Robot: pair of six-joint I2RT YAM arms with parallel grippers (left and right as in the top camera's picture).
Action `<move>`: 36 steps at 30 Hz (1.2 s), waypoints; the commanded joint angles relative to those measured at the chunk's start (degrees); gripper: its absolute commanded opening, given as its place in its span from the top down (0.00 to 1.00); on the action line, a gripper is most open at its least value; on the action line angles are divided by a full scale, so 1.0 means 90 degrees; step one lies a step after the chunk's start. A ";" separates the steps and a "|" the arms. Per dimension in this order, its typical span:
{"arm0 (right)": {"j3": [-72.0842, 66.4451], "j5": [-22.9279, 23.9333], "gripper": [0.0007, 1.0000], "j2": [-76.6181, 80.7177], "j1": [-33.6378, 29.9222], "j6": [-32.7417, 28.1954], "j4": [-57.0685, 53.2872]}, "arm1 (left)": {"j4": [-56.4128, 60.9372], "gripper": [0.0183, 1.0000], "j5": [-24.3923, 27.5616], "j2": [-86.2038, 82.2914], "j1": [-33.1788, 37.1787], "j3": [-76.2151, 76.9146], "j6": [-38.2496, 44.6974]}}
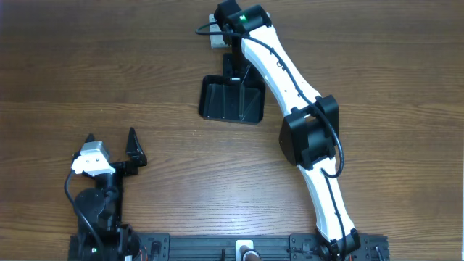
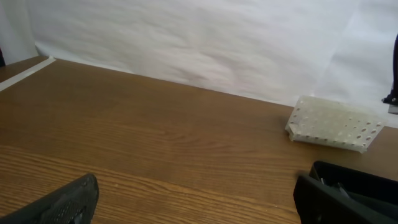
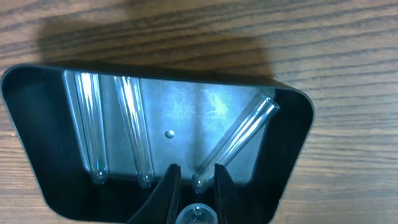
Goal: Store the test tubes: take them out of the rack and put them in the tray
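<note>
Right jaws: clamped on test tube (image 3: 196, 215) above tray (image 3: 31, 137), upper centre.
Left jaws: spread wide, empty, lower left.

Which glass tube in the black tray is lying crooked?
The slanted tube, whose open end reaches a tray corner. The other two tubes lie straight, side by side.

Lab-style bench: wood-grain table (image 1: 109, 72), white backdrop (image 2: 186, 37), perforated tube rack (image 2: 334, 123), glass test tubes (image 3: 134, 124) in tray (image 3: 25, 124).
</note>
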 commanded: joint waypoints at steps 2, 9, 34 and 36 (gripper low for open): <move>-0.0250 -0.0121 0.95 0.0015 0.0046 0.0041 0.0131 | -0.0002 0.00 0.0083 -0.0041 0.0017 -0.0027 0.0090; -0.0449 -0.0342 0.95 0.0041 0.0044 0.0041 0.0372 | -0.0002 0.00 0.0083 -0.0041 0.0017 -0.0027 0.0090; -0.0449 -0.0355 0.83 0.0350 0.0053 0.0041 0.0486 | -0.0002 0.00 0.0083 -0.0041 0.0017 -0.0027 0.0090; -0.0449 -0.0355 0.78 0.0350 0.0051 0.0039 0.0486 | -0.0002 0.00 0.0083 -0.0041 0.0017 -0.0027 0.0090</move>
